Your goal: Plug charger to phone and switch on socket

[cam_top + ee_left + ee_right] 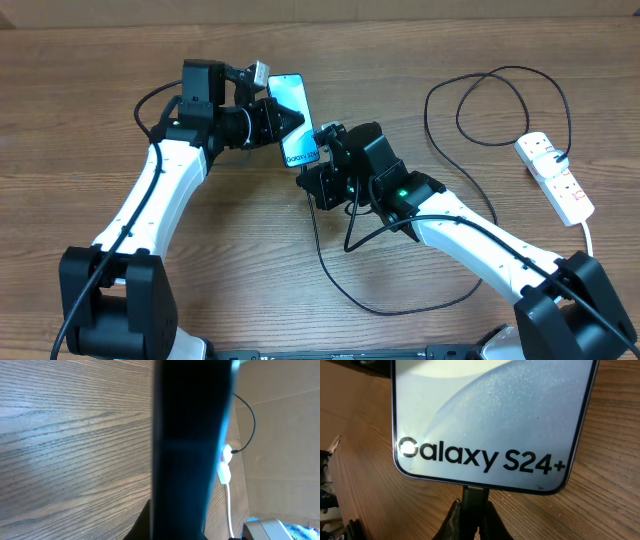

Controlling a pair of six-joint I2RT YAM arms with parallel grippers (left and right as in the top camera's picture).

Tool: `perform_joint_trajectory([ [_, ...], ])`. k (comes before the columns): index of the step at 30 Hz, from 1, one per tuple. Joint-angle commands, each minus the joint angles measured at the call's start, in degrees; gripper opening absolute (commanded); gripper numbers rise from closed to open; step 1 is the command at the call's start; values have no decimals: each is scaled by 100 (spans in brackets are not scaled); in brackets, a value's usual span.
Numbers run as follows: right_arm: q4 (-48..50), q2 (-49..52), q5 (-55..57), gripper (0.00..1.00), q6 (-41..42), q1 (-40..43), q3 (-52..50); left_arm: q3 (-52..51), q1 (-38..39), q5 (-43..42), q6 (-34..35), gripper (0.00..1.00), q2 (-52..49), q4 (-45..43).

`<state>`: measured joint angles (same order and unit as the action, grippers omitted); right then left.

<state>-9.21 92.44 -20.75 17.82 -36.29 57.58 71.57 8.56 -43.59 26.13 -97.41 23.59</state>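
1. The left arm reaches from the near left corner up toward the middle of the table, its white forearm slanting away and the wrist bent to the right.
2. The left tool is pinching the phone by its front and back faces at the left edge, holding it off the table with the screen facing up and the lettered end pointing near.
3. From the left wrist the phone shows only as a dark slab, edge-on, filling the centre of the view.
4. The right arm comes in from the near right corner, elbow low, its wrist angled to the far left and ending just beside the phone's near end.
5. The right tool is pinching the charger by its plug, whose tip meets the middle of the phone's near edge; I cannot tell how far it is seated.
6. The black cable trails from that tool toward me in a loose loop on the table.
7. The socket lies at the far right, well apart from both arms, with a black lead looping off it.
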Motion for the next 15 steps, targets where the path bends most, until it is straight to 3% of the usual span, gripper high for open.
perform_joint_trajectory([
  [1, 535, -111, 334, 4, 37, 201, 361, -170, 433, -682, -68, 5, 42, 299],
  [8, 459, -109, 271, 4, 42, 328, 367, -170, 514, -592, -153, 4, 42, 326],
  [10, 387, -111, 267, 11, 87, 328, 367, -170, 535, -481, -153, 5, 42, 326],
  [14, -39, -114, 269, 42, 153, 343, 367, -170, 533, -229, -153, 4, 42, 319],
  [15, -111, -114, 269, 45, 153, 343, 367, -170, 527, -192, -153, 5, 42, 313],
])
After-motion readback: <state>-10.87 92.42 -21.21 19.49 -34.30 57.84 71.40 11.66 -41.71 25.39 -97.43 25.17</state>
